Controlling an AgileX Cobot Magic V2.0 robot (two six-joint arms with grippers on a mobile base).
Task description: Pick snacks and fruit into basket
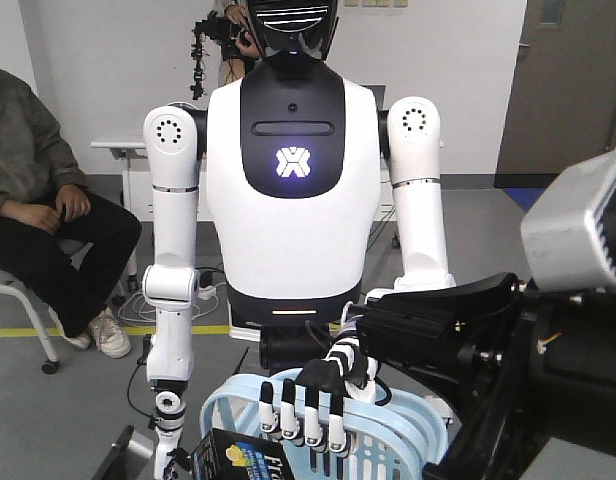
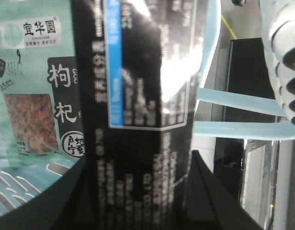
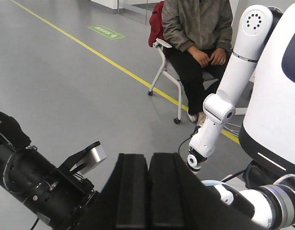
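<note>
Box, black-and-blue cardboard (image 2: 142,120), stands lengthwise, clamped in your left pincer (image 2: 138,201) over the light blue slatted plastic basket (image 2: 23,191); your right pincer (image 3: 148,191) is closed, empty.

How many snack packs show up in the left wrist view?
2. A mint-green pouch sits in the blue basket at left; a black-and-blue box fills the middle, very close to the camera. The box may hide others behind it.

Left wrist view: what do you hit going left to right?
mint-green pouch → black-and-blue box → basket's light blue bands → humanoid's white hand
</note>
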